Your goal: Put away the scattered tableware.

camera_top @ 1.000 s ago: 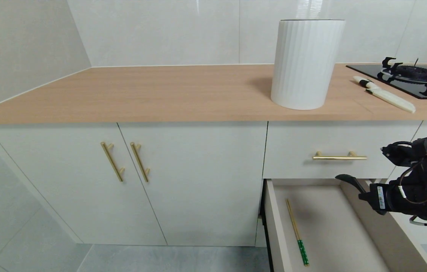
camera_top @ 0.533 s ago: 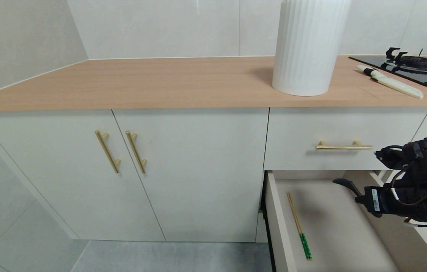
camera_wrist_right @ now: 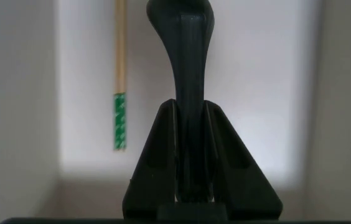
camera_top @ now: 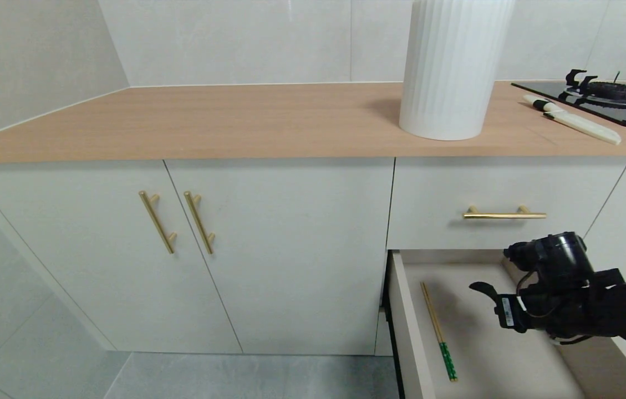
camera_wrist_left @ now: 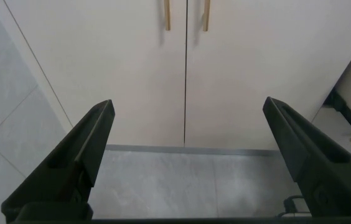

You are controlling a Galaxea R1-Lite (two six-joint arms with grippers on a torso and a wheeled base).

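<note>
Chopsticks first: the pair of bamboo chopsticks with green patterned ends (camera_top: 438,338) is laid flat on the floor of the pulled-out pale grey lower drawer (camera_top: 403,316), close to its left wall, green ends toward the front. They are found just left of the black right gripper (camera_top: 482,288) and a little lower, and they are not touched by it. That gripper is held over the middle of the drawer. Its fingers (camera_wrist_right: 187,74) are closed on a black utensil pinched between them.

Label-wise, not much to report. A small white sticker (camera_top: 505,317) is stuck on the right gripper's body behind the fingers. Some dark print can be made out on it, but it's too small to be read. No other writing can be made out.

The black left gripper (camera_wrist_left: 188,107) is spread wide and nothing is held in it. It's pointed at the white double cabinet doors with gold bar handles (camera_top: 177,221), and grey floor tile is seen under it.

Up above the right gripper, a shut white upper drawer with a gold handle (camera_top: 504,214) is seen. Higher again, on the light wooden countertop (camera_top: 235,119), a tall white ribbed cylinder (camera_top: 448,66) is stood. A cream-white knife with a black band on its handle (camera_top: 570,119) is laid well above and right of the right gripper, just beside the black gas hob (camera_top: 612,94).
</note>
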